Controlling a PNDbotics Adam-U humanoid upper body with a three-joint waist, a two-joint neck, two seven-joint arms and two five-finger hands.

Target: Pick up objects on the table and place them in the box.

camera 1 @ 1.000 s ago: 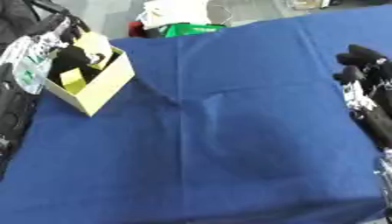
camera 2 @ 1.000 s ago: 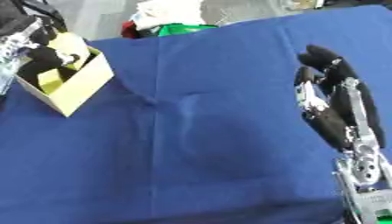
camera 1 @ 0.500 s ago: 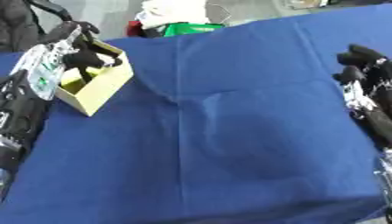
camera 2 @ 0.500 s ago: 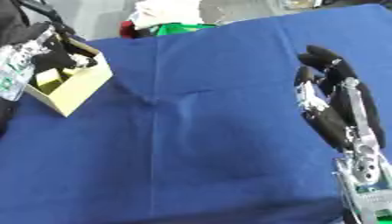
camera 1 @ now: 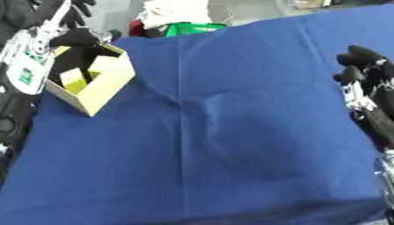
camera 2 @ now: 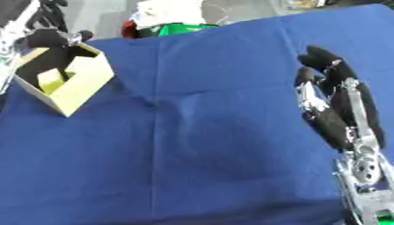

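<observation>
Your box [camera 1: 89,85] sits at the far left of the counter [camera 1: 231,140], a yellowish open carton turned corner-on toward you, and you can see at least one pale yellow-green piece [camera 1: 73,80] lying inside it, so some of the placing looks done. The blue cloth over the counter shows no loose object anywhere in either view, which suggests little or nothing is left to pick up, though the near corners are out of view. Your left hand [camera 1: 73,37] is at the box's far left rim, dark fingers spread open above and beyond it; you cannot tell whether they hold anything. Your right hand [camera 2: 335,101] stands idle at the right edge, fingers relaxed and holding nothing. Beyond the far edge lie a green thing [camera 1: 188,28] and something white [camera 1: 173,11], off the cloth.
</observation>
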